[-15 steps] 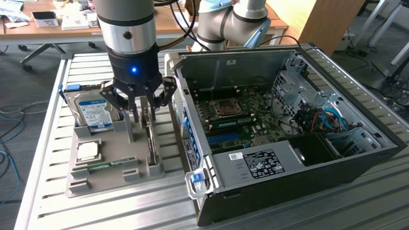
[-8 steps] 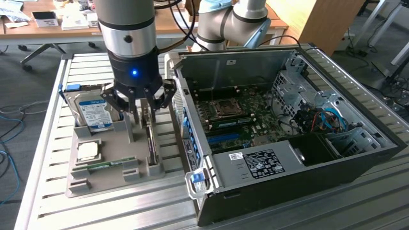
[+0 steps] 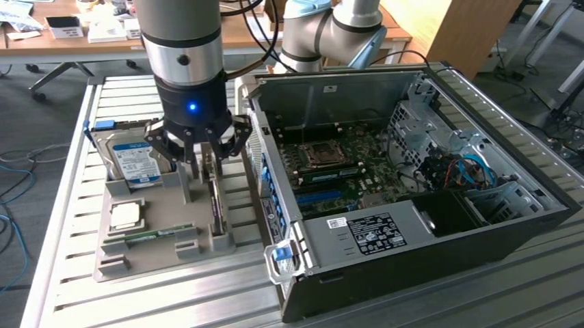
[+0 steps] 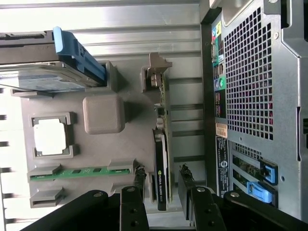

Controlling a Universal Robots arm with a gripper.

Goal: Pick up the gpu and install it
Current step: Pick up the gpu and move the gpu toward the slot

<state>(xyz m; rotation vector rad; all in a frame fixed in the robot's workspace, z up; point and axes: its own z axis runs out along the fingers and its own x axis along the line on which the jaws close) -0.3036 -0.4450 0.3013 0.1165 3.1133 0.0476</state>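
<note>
Room: an office with desks and cables is showing behind a slatted metal surface (image 3: 64,287), which is carrying everything.
Tray: a grey moulded tray (image 3: 155,263) is sitting toward the surface's edge on the exterior view's left. Its slots are keeping the parts separate and reachable from above.
Hard drive: the hard drive (image 3: 137,164) is standing on edge in the tray's far slot.
Chip and memory: a processor chip (image 3: 125,216) is lying flat in its recess and a green memory stick (image 3: 150,237) is standing on its long edge between holders.
Gpu: the gpu (image 4: 162,168) is standing on its long edge in the tray's slot nearest the case, so its top edge is exposed, likely for a pinch.
Gripper: the gripper (image 3: 208,158) is hanging directly over the gpu. Its fingers (image 4: 139,175) are standing apart, one on each side of the card with gaps showing, and are holding nothing.
Case: the computer case (image 3: 511,171) is lying open-side-up toward the exterior view's right, and its motherboard (image 3: 347,171) is facing upward.
</note>
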